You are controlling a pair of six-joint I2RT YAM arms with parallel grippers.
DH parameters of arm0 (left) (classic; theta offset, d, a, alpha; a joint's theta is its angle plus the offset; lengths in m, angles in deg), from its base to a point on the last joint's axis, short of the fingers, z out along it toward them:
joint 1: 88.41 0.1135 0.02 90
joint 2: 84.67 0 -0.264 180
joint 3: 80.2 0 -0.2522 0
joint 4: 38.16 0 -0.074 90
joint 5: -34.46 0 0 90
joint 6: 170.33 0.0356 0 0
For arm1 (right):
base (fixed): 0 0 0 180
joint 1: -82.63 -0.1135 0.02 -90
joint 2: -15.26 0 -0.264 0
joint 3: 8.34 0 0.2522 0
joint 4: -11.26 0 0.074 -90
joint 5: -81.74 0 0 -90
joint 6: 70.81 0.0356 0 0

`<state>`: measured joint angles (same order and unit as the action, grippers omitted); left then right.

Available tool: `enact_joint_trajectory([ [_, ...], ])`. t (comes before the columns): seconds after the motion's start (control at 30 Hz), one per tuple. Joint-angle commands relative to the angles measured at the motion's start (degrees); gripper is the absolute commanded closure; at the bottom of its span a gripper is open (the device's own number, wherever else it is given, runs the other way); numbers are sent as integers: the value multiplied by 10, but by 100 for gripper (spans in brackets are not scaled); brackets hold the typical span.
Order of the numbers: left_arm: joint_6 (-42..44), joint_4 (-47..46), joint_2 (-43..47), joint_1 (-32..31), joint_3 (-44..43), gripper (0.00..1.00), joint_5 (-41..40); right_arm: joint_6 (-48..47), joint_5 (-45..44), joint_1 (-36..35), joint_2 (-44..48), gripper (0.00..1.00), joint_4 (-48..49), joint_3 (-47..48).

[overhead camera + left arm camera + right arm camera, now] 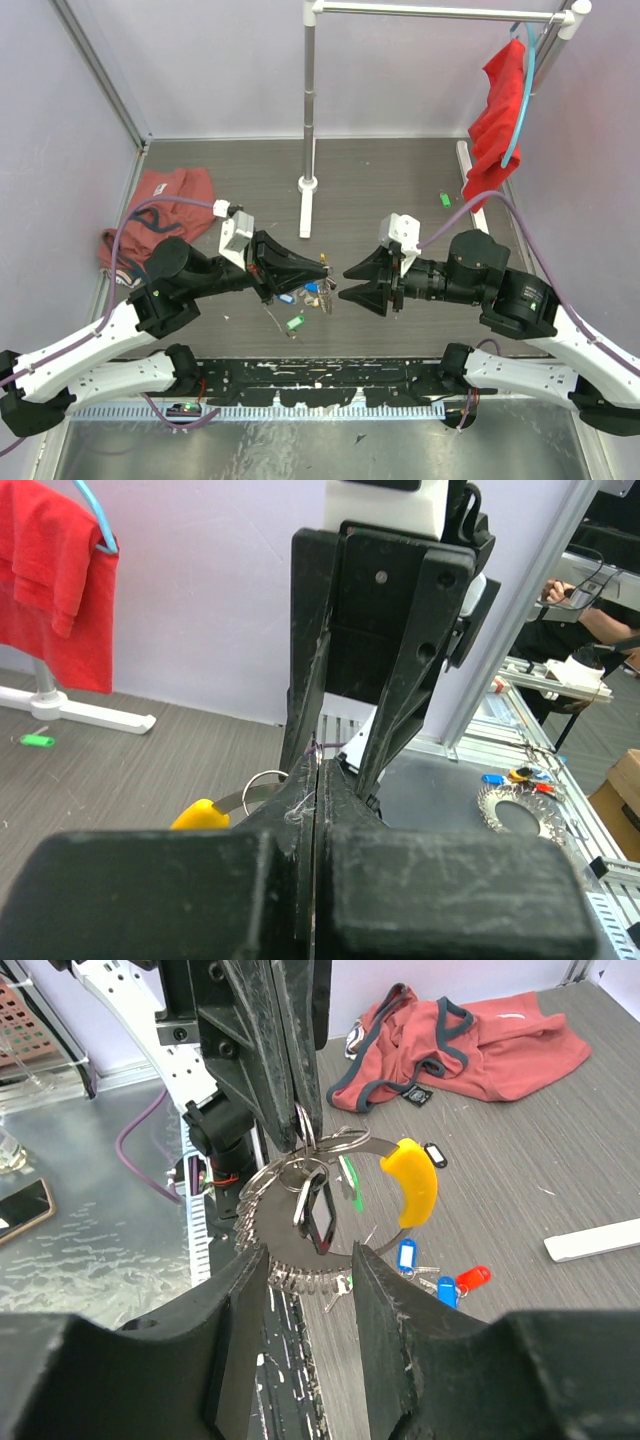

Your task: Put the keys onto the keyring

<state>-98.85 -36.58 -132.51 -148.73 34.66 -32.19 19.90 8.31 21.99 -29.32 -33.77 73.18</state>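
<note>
My left gripper (324, 270) (315, 772) is shut on the keyring (262, 1212), a coiled silvery loop with a yellow section (411, 1182) (200, 814), and holds it above the table. A black-tagged key (321, 1216) and a green-tagged key (348, 1182) hang from the loop. My right gripper (352, 283) (310, 1260) is open and empty, its jaws spread just in front of the loop's lower edge. Blue-tagged keys (405, 1254) and a red-tagged key (473, 1278) lie on the table under the ring. Green-tagged keys lie loose in front (295, 322) and at the back right (445, 200).
A crumpled pink garment (160, 215) lies at the left back. A clothes rack's white foot and pole (308, 185) stand behind the grippers, with a red cloth (497, 110) hanging at the right. A black rail (320, 380) runs along the table's near edge.
</note>
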Motion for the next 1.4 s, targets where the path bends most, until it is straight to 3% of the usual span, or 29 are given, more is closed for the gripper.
enact_joint_trajectory([
  [0.0, -13, -51, 0, -1, -5, 100, 1, -4, 2, 0, -8, 55, 41, -2],
  [0.4, -14, -55, -7, -1, -4, 100, 4, 3, 16, 0, -19, 56, 59, -9],
  [0.77, -16, -55, -11, -1, -5, 100, 10, 11, -4, 0, -12, 69, 81, -12],
  [1.07, -15, -54, -12, -1, -6, 100, 10, 9, -19, 0, -9, 90, 64, -6],
  [1.37, -15, -54, -17, -1, -6, 100, 12, 0, -26, 0, -4, 96, 35, 18],
])
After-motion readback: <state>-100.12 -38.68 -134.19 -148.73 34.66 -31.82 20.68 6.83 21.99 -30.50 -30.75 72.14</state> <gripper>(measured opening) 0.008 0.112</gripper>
